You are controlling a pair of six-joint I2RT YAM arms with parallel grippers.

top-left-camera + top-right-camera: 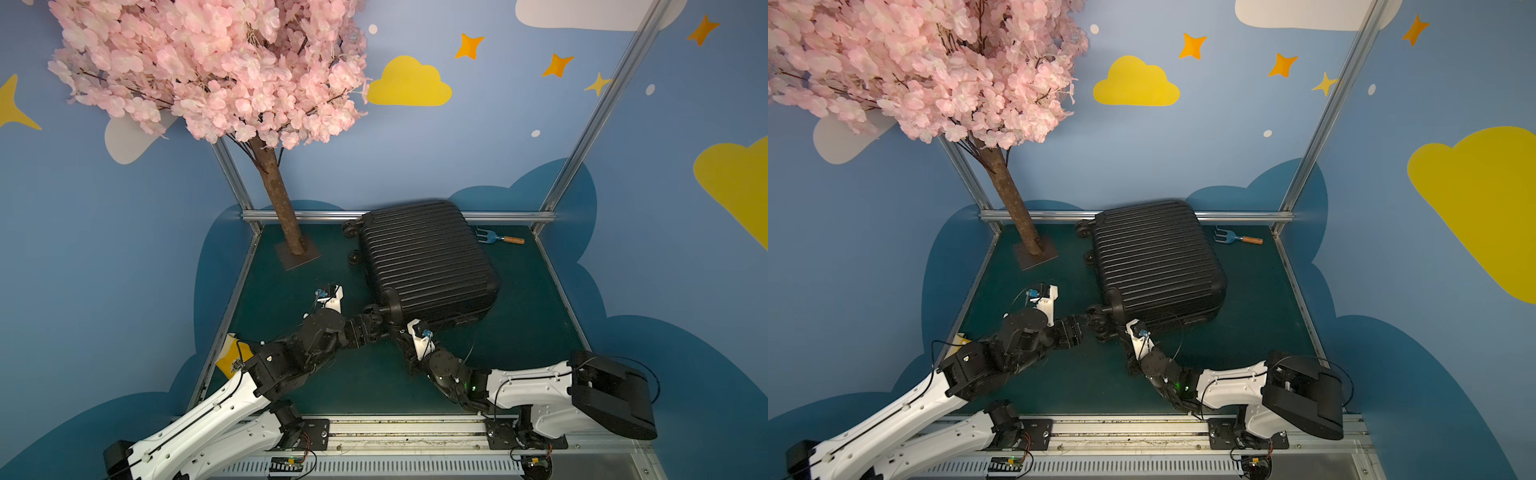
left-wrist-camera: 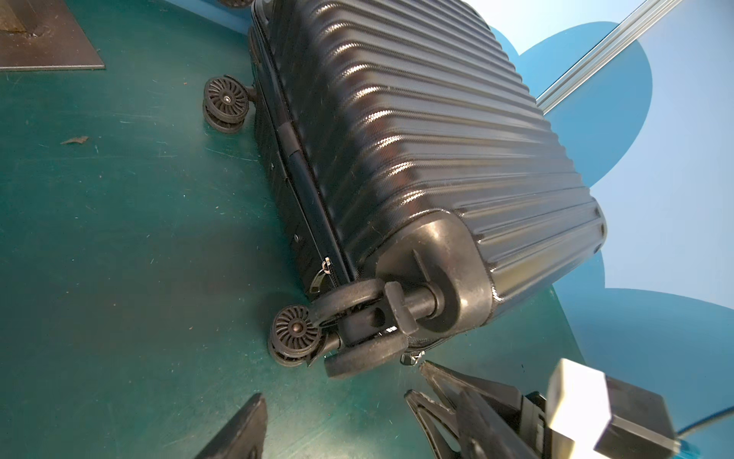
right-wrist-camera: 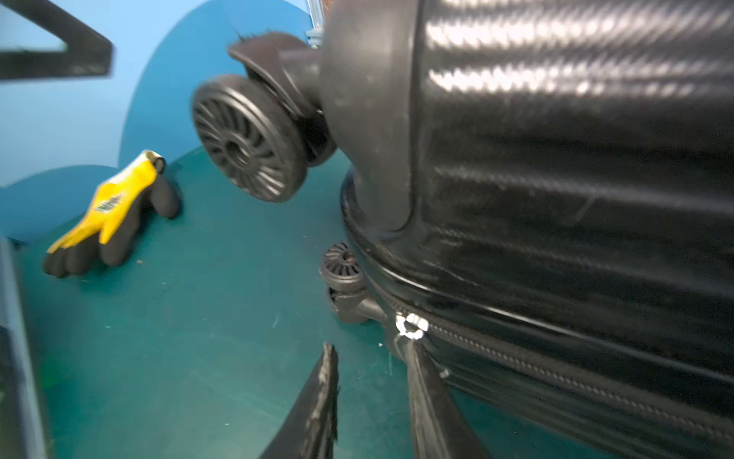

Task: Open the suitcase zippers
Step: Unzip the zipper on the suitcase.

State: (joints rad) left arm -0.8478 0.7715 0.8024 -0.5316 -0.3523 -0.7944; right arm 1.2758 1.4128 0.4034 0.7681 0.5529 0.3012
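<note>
Green mat (image 1: 519, 316), suitcase (image 1: 424, 257) flat (ribbed) — zippers (image 3: 556, 372) round rim

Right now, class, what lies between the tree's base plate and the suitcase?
Only bare green mat. In both top views the base plate and the suitcase lie apart, with the suitcase's wheels facing the plate.

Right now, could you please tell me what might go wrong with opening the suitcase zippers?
The small silver zipper pull sits at one fingertip of the right end effector, not between its open jaws; closing may miss it. The black ribbed hard-shell suitcase lies unheld, so tugging could drag it.
</note>
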